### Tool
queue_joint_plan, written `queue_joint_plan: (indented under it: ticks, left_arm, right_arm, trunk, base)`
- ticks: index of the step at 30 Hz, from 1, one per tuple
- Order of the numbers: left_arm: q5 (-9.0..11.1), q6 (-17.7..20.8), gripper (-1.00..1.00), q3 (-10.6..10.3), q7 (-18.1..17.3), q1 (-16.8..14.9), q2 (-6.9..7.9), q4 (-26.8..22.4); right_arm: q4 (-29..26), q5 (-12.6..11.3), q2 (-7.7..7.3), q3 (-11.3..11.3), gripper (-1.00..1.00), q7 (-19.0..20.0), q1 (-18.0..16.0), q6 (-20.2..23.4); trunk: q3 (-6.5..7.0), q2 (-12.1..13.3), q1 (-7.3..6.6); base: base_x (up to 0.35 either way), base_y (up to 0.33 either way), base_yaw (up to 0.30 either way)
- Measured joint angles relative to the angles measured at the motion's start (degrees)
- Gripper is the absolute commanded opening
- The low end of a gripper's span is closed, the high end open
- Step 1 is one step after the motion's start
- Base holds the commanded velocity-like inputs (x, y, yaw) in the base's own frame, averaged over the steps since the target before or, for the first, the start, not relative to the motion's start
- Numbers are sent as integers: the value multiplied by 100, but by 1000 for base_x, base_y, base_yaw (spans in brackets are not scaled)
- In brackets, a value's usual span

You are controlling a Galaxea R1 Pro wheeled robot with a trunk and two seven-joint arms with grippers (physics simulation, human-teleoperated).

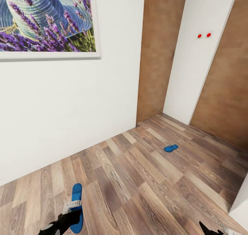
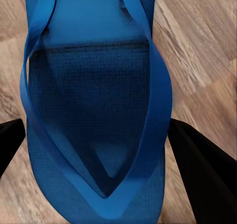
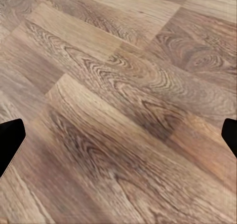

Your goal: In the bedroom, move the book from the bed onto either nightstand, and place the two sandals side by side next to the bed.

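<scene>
Clearly, little of the task can be counted as done: one sandal (image 1: 77, 207) is held up off the wood floor (image 1: 144, 186) by the left gripper (image 1: 69, 216), whose jaws are closed on it. The second sandal (image 1: 171, 147) is left well apart, near the door (image 1: 160, 52). The right gripper (image 3: 118, 135) is held wide over bare planks.

- The wood-plank floor (image 1: 137, 186) runs in mixed light and dark brown boards up to the white wall and the brown wooden panels.
- One blue sandal (image 1: 171, 148) lies flat on the boards, out in the open, near the far corner.
- A second blue sandal (image 1: 76, 207) is well apart from the first, held up off the boards between the jaws of my left gripper.
</scene>
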Motion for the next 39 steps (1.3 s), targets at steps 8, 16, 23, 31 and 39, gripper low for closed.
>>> queue_joint_plan:
  ticks: [8,16,23,31,39]
  left_arm:
    - [7,-1,-100,-3,0,0,0,0]
    - [6,0,-100,2,0,0,0,0]
    - [6,-2,-100,0,0,0,0,6]
    - [-11,-71,-100,-6,1,0,0,233]
    - [-8,-159,-100,-7,2,0,0,256]
  right_arm:
    - [3,5,0,0,100,0,0,0]
    - [7,6,0,1,100,0,0,0]
    - [8,8,0,-1,100,1,0,-1]
    - [8,9,1,-1,100,1,0,-1]
    - [8,9,1,-1,100,1,0,-1]
  trunk:
    - [0,0,1]
    - [0,0,-1]
    - [0,0,-1]
    - [0,0,-1]
    - [0,0,-1]
  base:
    - [137,103,0]
    - [266,150,0]
    - [296,72,0]
    - [299,5,0]
    - [307,0,0]
